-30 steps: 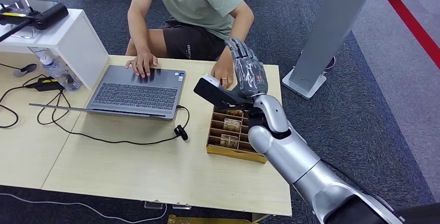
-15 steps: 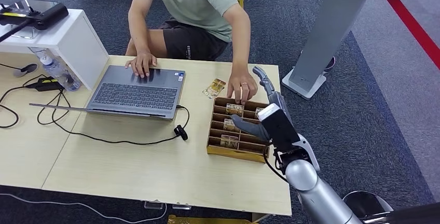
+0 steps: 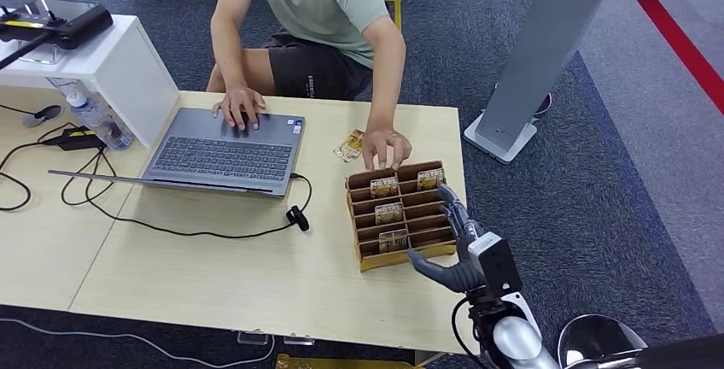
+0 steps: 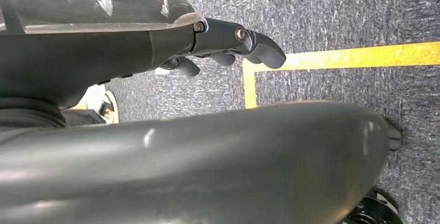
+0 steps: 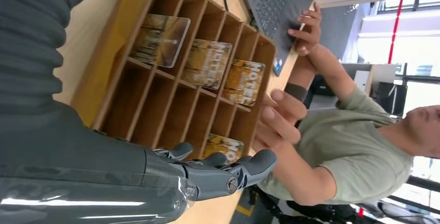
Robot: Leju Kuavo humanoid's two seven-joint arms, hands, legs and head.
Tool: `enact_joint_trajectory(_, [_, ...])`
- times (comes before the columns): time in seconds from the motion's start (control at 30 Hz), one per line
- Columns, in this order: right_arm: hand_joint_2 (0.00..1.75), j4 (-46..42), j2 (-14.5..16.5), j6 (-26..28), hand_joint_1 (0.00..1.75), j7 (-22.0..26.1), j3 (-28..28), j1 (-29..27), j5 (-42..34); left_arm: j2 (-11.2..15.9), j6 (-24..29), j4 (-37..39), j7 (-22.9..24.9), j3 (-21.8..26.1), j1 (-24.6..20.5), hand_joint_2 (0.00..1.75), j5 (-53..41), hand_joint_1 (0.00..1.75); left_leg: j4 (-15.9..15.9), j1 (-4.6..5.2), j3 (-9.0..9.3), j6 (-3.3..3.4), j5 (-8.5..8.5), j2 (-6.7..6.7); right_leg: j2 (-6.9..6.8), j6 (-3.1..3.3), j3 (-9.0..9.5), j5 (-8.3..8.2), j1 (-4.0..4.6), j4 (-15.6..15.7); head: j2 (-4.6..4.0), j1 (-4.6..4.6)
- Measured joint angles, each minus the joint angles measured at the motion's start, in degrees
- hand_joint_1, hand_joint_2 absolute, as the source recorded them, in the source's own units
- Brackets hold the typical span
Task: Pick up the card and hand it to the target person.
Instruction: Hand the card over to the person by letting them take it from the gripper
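Four cards sit in the wooden organizer [image 3: 401,211], which lies near the table's [image 3: 213,275] right edge; a fifth card [image 3: 348,145] lies flat at its 11 o'clock, beside the person's hand [image 3: 386,145] touching the organizer's far rim. I see a small black device on a cable at 9 o'clock. My right hand [image 3: 457,249] hovers at the organizer's 5 o'clock corner, fingers spread, holding nothing. My left hand [image 4: 228,42] hangs over carpet, fingers loosely curled, nothing held.
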State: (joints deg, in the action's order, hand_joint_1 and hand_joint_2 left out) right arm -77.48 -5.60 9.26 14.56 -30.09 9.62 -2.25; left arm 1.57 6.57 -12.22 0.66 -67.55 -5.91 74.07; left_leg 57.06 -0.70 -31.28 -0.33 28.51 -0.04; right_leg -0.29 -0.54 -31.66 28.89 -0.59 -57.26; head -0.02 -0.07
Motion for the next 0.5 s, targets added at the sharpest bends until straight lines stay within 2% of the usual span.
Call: enact_joint_trajectory(0.5, [1.75,1.2,0.1,2.1,0.00,0.9,1.0,-1.7,3.2,0.0,0.0,0.0,-0.1,0.1,0.0,0.00,-0.5,0.00,0.0,0.00,0.01,0.00,0.00,0.01,0.00,0.00,0.01,0.00,0.00,0.0,0.00,-0.01])
